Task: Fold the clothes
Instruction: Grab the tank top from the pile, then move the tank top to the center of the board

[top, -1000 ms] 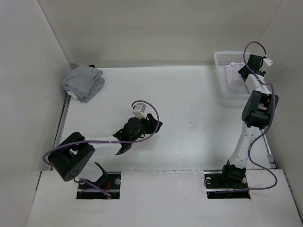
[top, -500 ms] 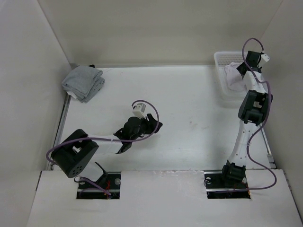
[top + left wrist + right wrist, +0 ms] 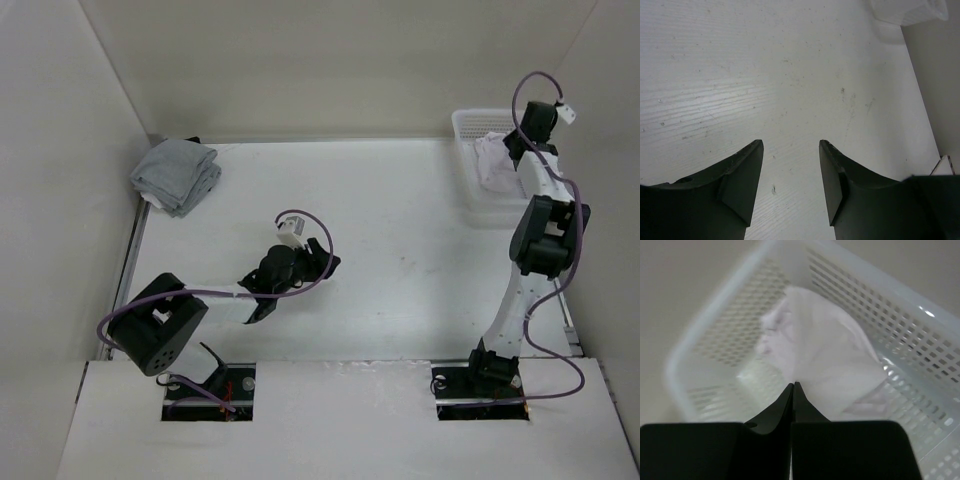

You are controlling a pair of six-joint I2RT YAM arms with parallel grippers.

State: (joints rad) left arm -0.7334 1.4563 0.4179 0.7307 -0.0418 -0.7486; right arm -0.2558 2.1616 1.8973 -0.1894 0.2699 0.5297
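Observation:
The clothes (image 3: 492,162) are one crumpled white garment lying in a white perforated basket (image 3: 468,124) at the table's far right. In the right wrist view the cloth (image 3: 820,340) rises in a peak to my right gripper (image 3: 793,385). Its jaws are pressed together on that peak inside the basket (image 3: 920,307). From above, the right gripper (image 3: 516,150) hangs over the basket with its arm stretched far back. My left gripper (image 3: 326,265) hovers low over the middle of the table. Its fingers (image 3: 747,170) stand wide apart over bare tabletop, with nothing between them.
A grey cloth bundle (image 3: 177,175) lies at the far left corner of the table. White walls close in the table at the left, back and right. The basket's corner (image 3: 905,10) shows at the top right of the left wrist view.
My right gripper has risen and gone from open to shut on the white cloth. The left arm has shifted only slightly.

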